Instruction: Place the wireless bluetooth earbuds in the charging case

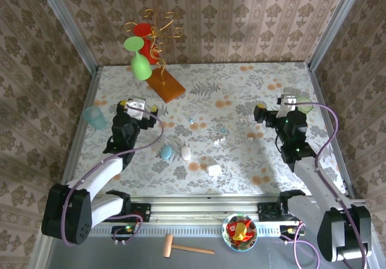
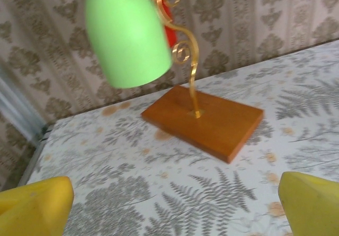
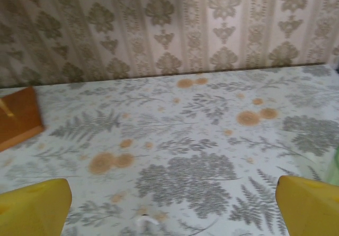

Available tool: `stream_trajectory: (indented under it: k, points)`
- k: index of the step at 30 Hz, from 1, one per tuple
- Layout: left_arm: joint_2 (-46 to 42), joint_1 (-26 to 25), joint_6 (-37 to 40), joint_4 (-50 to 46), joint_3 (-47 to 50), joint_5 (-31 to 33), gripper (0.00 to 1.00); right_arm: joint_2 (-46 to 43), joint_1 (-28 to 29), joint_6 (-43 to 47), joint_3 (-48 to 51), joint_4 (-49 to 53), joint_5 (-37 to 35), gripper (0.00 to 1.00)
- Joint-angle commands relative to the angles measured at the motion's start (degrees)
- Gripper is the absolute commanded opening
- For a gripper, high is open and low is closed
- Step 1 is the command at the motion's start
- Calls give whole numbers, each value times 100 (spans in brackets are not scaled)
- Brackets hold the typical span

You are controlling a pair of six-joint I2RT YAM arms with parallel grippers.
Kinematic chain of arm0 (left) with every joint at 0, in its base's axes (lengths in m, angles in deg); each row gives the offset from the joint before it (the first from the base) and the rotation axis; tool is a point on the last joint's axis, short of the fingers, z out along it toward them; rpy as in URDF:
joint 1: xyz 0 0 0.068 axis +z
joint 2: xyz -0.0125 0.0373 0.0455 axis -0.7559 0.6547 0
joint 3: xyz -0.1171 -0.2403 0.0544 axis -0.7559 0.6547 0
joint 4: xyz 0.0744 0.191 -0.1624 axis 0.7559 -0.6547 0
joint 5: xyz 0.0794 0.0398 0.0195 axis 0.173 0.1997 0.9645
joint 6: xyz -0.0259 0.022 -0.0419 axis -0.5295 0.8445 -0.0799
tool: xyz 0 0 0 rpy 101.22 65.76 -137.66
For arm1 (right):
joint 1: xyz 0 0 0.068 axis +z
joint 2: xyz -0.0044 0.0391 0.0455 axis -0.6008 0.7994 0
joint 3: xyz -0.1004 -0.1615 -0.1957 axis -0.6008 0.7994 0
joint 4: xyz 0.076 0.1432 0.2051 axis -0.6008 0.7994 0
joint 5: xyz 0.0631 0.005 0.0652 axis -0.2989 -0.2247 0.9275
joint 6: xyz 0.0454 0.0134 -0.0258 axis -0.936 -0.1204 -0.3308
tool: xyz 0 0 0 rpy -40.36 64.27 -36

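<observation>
Tiny earbuds lie scattered mid-table: a pale blue one (image 1: 192,122), another pale blue one (image 1: 223,129), a white one (image 1: 218,141) and a white one (image 1: 251,136). Nearer the arms lie three cases: a pale blue oval (image 1: 166,152), a white oval (image 1: 186,153) and a white squarish one (image 1: 214,170). My left gripper (image 1: 139,105) (image 2: 175,209) hangs open over the left of the table, facing the cup stand, nothing between its yellow fingers (image 2: 34,207). My right gripper (image 1: 274,104) (image 3: 172,209) hangs open on the right, with a white earbud (image 3: 145,221) on the cloth just below its gap.
A gold wire stand on a wooden base (image 1: 166,85) (image 2: 206,119) holds a green cup (image 1: 142,67) (image 2: 127,32) and a red cup (image 1: 143,34) at the back left. A teal cup (image 1: 94,117) sits by the left wall, a pale green thing (image 1: 304,104) at the right. Walls enclose three sides.
</observation>
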Motion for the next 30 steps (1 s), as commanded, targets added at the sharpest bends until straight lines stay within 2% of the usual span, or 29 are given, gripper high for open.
stream_trajectory:
  k: [1, 5, 10, 19, 23, 30]
  points:
    - [-91, -361, -73, -651, -271, -57, 100, -179, 449, -189, -189, 680, 254, 100]
    - [-36, -656, -416, -865, -301, -249, 100, -54, 1384, -184, -340, 918, 175, 100]
    - [-33, -658, -797, -1048, -199, -431, 100, 476, 2626, -216, -513, 1037, 266, 100]
    - [-331, -657, -844, -1368, -87, -190, 100, 2095, 4748, -700, -813, 338, -973, 100]
    - [-363, -661, -860, -1438, -63, -70, 100, 2900, 5226, -1101, -1093, 180, -1451, 100]
    - [-418, -554, -798, -1519, -28, -67, 100, 3982, 5596, -1454, -1805, 383, -1681, 100]
